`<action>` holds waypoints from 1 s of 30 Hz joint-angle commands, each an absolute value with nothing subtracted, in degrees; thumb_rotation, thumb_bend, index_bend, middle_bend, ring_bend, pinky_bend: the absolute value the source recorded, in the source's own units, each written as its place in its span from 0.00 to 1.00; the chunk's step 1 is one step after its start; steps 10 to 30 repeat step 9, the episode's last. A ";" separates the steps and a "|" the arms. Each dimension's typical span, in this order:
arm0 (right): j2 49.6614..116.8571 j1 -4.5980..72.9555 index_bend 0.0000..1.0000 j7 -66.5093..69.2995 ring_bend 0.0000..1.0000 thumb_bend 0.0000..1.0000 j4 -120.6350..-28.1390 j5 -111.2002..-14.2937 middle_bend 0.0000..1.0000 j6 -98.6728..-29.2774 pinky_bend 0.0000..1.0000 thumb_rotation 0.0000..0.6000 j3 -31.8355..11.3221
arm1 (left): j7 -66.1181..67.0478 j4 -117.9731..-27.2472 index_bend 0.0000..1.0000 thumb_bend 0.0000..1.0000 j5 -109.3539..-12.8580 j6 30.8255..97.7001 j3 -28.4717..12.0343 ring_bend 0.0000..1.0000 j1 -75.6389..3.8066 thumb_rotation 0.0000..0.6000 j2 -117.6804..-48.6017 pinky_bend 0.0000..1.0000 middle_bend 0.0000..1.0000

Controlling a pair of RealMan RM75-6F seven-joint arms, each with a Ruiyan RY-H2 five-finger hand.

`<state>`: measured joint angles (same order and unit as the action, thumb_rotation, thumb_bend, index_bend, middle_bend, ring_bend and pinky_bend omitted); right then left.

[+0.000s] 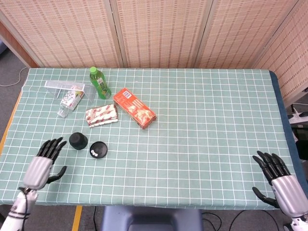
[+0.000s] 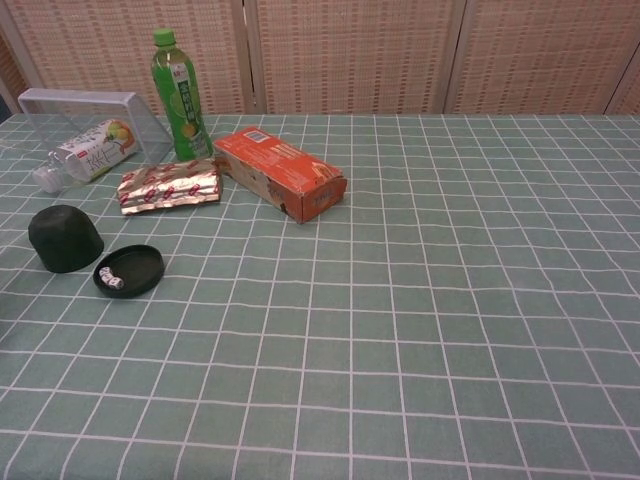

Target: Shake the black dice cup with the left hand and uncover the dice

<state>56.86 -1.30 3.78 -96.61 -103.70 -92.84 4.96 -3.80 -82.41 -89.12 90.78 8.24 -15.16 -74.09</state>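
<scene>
The black dice cup [image 1: 78, 140] [image 2: 65, 238] stands mouth down on the green checked cloth at the left. Just right of it lies its black round base [image 1: 98, 149] [image 2: 130, 270] with small white dice [image 2: 111, 279] on it, uncovered. My left hand [image 1: 42, 163] is open with fingers spread, near the table's front left edge, its fingertips just left of the cup. My right hand [image 1: 277, 179] hangs open at the front right corner, holding nothing. Neither hand appears in the chest view.
At the back left are a green bottle [image 1: 99, 83] [image 2: 178, 95], a clear plastic box [image 2: 80, 107] with a small bottle [image 2: 82, 153] lying by it, a foil snack pack [image 1: 101, 115] [image 2: 169, 185] and an orange carton [image 1: 134, 108] [image 2: 279, 171].
</scene>
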 commanded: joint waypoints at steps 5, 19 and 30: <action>57.29 -1.32 0.00 2.79 0.00 0.20 -96.80 -104.30 0.00 -92.67 0.00 1.00 5.32 | -10.31 -78.41 0.00 0.38 -97.32 96.90 10.58 0.00 -9.17 1.00 -74.37 0.09 0.00; 57.40 -1.24 0.00 2.58 0.00 0.20 -96.72 -103.58 0.00 -92.34 0.00 1.00 5.09 | -8.85 -78.21 0.00 0.38 -96.86 95.98 9.57 0.00 -8.70 1.00 -74.50 0.09 0.00; 57.40 -1.24 0.00 2.58 0.00 0.20 -96.72 -103.58 0.00 -92.34 0.00 1.00 5.09 | -8.85 -78.21 0.00 0.38 -96.86 95.98 9.57 0.00 -8.70 1.00 -74.50 0.09 0.00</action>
